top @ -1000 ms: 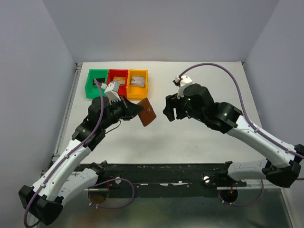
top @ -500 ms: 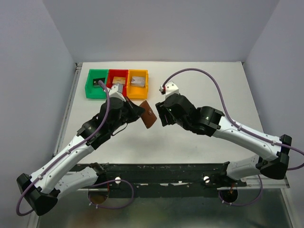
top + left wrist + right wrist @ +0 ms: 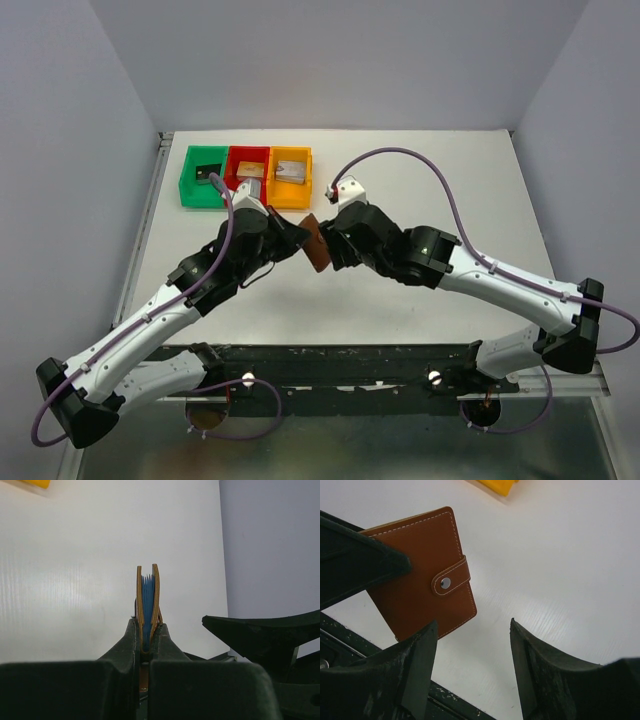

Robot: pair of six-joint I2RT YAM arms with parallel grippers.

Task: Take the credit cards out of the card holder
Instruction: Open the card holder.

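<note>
Left claw (image 3: pixel 147 647) is clamped on one long side of the card holder (image 3: pixel 147 600), held shut off the bench (image 3: pixel 75 580), long axis running across the jaws. Right claw (image 3: pixel 470 630) gapes wide and empty just beside it, with the snap tab (image 3: pixel 451 581) up and left of its gap, so the right is nearer. No cards, brand or writing legible.
</note>
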